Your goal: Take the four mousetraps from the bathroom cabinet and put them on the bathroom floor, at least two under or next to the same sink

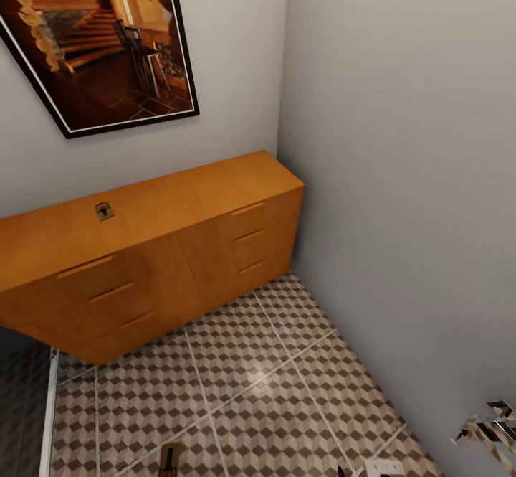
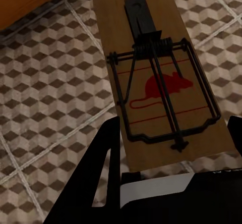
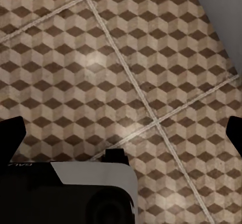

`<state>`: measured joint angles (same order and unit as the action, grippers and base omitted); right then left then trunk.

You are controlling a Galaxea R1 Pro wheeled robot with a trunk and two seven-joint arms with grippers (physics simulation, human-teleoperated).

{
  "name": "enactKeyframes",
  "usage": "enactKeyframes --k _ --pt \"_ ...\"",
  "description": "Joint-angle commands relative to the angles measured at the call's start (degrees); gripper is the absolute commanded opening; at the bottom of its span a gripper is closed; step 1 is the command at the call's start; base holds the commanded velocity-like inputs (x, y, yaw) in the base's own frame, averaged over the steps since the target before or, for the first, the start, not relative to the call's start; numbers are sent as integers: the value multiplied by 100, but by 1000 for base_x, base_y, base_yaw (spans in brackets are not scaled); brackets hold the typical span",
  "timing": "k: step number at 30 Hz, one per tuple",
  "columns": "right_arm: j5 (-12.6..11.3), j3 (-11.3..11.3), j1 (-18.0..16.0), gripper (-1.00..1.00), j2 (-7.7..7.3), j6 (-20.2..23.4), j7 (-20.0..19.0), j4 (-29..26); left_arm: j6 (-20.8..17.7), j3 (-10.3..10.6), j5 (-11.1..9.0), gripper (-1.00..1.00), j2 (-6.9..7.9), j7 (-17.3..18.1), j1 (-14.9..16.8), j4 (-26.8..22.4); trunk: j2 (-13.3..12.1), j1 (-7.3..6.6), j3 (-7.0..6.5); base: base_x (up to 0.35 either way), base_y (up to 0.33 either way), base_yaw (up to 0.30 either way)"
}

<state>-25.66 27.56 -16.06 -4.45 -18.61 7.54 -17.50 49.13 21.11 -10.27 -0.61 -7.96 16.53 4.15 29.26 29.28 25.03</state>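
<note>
A: What is the left tool (image 2: 169,176) doing?

B: It is gripping a mousetrap (image 2: 159,77) by one short end. In the left wrist view the board is sticking out past the dark fingers (image 2: 103,173), with its spring, wire bar and red mouse print facing the camera, over the bathroom floor (image 2: 45,98).

A: And the right tool (image 3: 121,133)?

B: Its two dark fingertips (image 3: 11,135) are sitting at opposite edges of the right wrist view, wide apart, with nothing between them. It is hanging over bare cube-patterned tiles, close to the grey wall (image 3: 222,7).

A: Where are the other traps?

B: One second mousetrap (image 1: 104,210) is lying flat on top of the cabinet (image 1: 179,262), toward its left half and back from the front edge. In the head view the held one is showing at the bottom edge, over the tiles.

A: And the room around it?

B: The cabinet is standing in the corner, its right end against the grey wall, under a framed picture (image 1: 100,39) of a log-house interior. Tiled floor is spreading out in front of it.
</note>
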Motion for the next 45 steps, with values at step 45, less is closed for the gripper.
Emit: enactKeyframes --k 45 --pt "-27 47 -2 100 6 -47 46 10 9 51 -46 -100 -25 -26 8 27 7 2 7 0 0 281"
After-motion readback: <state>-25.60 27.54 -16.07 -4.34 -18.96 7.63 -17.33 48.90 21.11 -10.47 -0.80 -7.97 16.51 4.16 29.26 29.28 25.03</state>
